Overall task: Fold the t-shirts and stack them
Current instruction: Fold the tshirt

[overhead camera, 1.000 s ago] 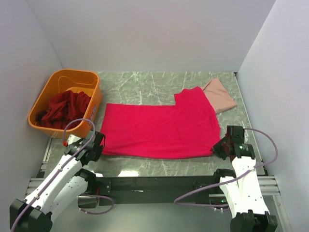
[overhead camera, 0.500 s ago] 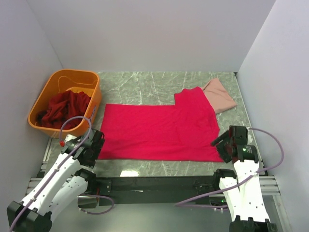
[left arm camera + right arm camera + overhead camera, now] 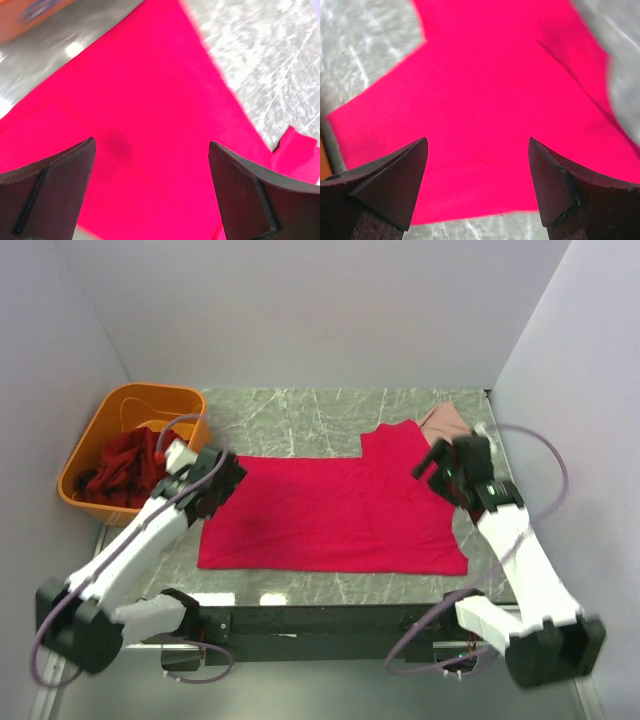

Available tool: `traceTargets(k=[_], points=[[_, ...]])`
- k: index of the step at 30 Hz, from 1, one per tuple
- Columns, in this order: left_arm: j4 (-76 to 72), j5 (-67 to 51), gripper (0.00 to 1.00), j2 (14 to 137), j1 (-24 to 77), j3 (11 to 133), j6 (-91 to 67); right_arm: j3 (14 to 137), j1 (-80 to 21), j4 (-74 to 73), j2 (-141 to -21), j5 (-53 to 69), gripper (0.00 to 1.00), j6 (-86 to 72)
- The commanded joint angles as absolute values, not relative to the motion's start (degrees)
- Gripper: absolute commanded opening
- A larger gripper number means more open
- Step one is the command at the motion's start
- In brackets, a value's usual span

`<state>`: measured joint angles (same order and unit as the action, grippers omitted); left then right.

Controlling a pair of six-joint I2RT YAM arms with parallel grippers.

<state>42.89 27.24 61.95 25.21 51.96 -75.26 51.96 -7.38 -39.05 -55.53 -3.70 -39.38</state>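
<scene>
A bright crimson-pink t-shirt [image 3: 330, 515] lies spread flat in the middle of the marble table [image 3: 300, 415]. A pale salmon-pink t-shirt [image 3: 447, 421] pokes out from under its back right corner. Dark maroon t-shirts [image 3: 125, 462] are heaped in the orange tub [image 3: 96, 422]. My left gripper [image 3: 224, 478] hovers open over the crimson shirt's left end, and my right gripper [image 3: 431, 461] hovers open over its right end. In the left wrist view the left gripper [image 3: 151, 143] has only pink cloth [image 3: 150, 95] below it. The right gripper [image 3: 477, 140] likewise stands empty above the shirt [image 3: 495, 75].
The orange tub stands at the back left against the white side wall. White walls close in the table on three sides. Bare marble [image 3: 365, 45] shows beyond the shirt. A black rail [image 3: 330, 618] runs along the near edge between the arm bases.
Both grippers have opened and let go of the crimson shirt's near corners, then lifted and swung away from the near edge over its ends. The shirt's near edge now lies flatter.
</scene>
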Motion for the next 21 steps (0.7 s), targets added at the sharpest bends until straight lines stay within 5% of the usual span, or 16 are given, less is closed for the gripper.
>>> traceTargets(k=[1, 5, 10, 21], points=[[32.3, 32.8, 1.0, 70.3, 25.1, 61.0, -65.2, 61.0, -10.1, -30.5, -65.4, -6.4, 0.87, -35.8], [33.0, 38.7, 0.99, 82.9, 25.0, 73.1, -61.1, 66.7, -10.1, -26.6, -74.8, -7.3, 0.87, -33.9], [35.3, 32.3, 0.95, 99.6, 20.0, 87.0, -57.7, 75.4, -9.9, -27.3, -82.2, -11.2, 0.87, -31.8], [39.6, 30.9, 0.91, 118.0, 17.9, 98.9, -56.9, 79.1, -8.3, -27.5, -89.6, -13.1, 0.88, -28.7]])
